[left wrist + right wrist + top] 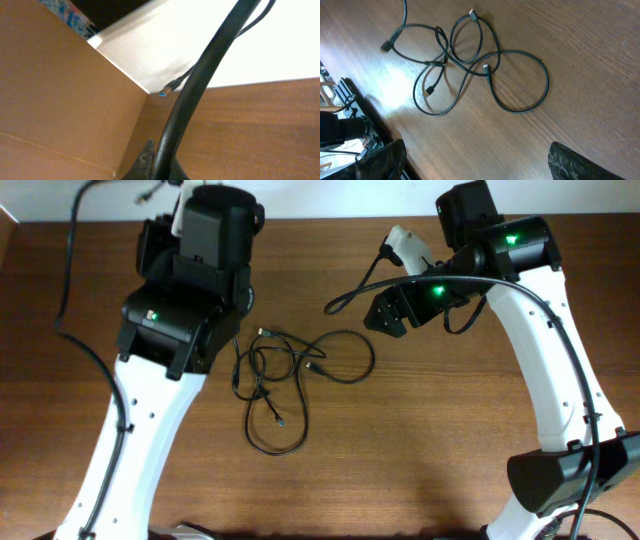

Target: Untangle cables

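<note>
The cables (262,380) are lying in a loose, overlapping tangle mid-bench (430,450), between both arms. They are presenting as light, limp and probably slippery, so grasping is best at a plug end (472,14) or the outer loop (546,82). The right hand (480,165) is hovering above them, jaws apart and empty. The left hand (147,165) is moving closed, apparently on a cable.

A thick black cable (200,80) is being shown crossing upward in front, while a brown cardboard surface (55,100) and the wooden table (260,130) are being seen behind it.
</note>
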Available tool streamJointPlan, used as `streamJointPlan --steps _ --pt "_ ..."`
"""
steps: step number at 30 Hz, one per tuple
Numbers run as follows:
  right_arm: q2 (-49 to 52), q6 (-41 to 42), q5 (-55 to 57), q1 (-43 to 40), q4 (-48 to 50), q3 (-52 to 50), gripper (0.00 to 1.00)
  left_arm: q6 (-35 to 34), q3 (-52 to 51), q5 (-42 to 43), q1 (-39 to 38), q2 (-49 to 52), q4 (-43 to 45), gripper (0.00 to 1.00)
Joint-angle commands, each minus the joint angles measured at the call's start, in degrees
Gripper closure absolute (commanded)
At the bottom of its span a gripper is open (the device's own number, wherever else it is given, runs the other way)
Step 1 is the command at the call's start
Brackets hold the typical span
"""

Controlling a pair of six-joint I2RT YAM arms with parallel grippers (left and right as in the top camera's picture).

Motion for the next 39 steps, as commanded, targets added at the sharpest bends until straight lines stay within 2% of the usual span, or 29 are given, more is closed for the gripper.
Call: streamJointPlan --steps 1,4,8,9,10,12,15,17,19,23,27,29,32,35,39 --pt "-0.24 -1.01 -0.42 0.26 0.07 -0.28 0.1 8.61 1.16 -1.66 -2.6 -0.5 7.8 1.0" --pt "-0.24 -6.69 -5.03 0.26 0.11 -0.28 0.1 16.28 1.16 -1.62 -5.03 -0.46 19.96 1.0" --pt "-0.24 -7.02 -5.77 0.24 1.09 -0.28 0.1 25.94 1.16 -1.4 -8.33 0.33 36.13 1.0" --pt "-0.24 -6.99 -5.68 0.17 1.07 -0.28 0.1 30.73 1.16 0.48 -8.57 0.74 40.28 1.0" --pt "-0.24 -6.97 -5.55 0.17 0.85 -0.28 0.1 36.76 1.16 4.13 -8.48 1.18 42.71 1.0" --pt "-0.24 -6.99 -5.55 0.2 0.0 -0.28 0.1 40.83 1.14 6.47 -8.28 2.03 41.05 1.0" --pt "-0.24 -6.97 -5.55 0.17 -0.46 -0.28 0.1 28.06 0.42 9.55 -7.67 3.93 14.51 1.0" --pt "-0.24 -6.97 -5.57 0.2 -0.9 -0.28 0.1 24.5 -0.59 8.55 -6.47 6.97 8.7 1.0" --pt "-0.24 -6.99 -5.53 0.17 -1.57 -0.28 0.1 21.94 -0.59 4.92 -5.09 10.19 7.28 1.0" --pt "-0.24 -6.99 -4.2 0.17 -1.9 -0.28 0.1 21.88 -0.59 0.72 -1.92 12.72 10.54 1.0" --pt "-0.24 -6.99 -4.04 0.17 -1.97 -0.28 0.1 14.08 -0.57 2.78 4.59 12.72 9.97 1.0" --pt "-0.24 -6.99 -4.04 0.2 -1.95 -0.28 0.1 10.71 -0.59 9.81 9.2 12.72 6.84 1.0" --pt "-0.24 -6.97 -4.04 0.2 -1.97 -0.28 0.1 1.75 -0.59 26.73 18.95 12.74 1.42 1.0" --pt "-0.24 -6.97 -4.04 0.2 -1.97 -0.28 0.1 -2.93 -0.59 41.44 29.4 13.11 -0.92 1.0" --pt "-0.24 -6.97 -4.04 0.2 -1.97 -0.28 0.1 -3.96 -0.59 43.85 38.14 16.63 -2.43 1.0"
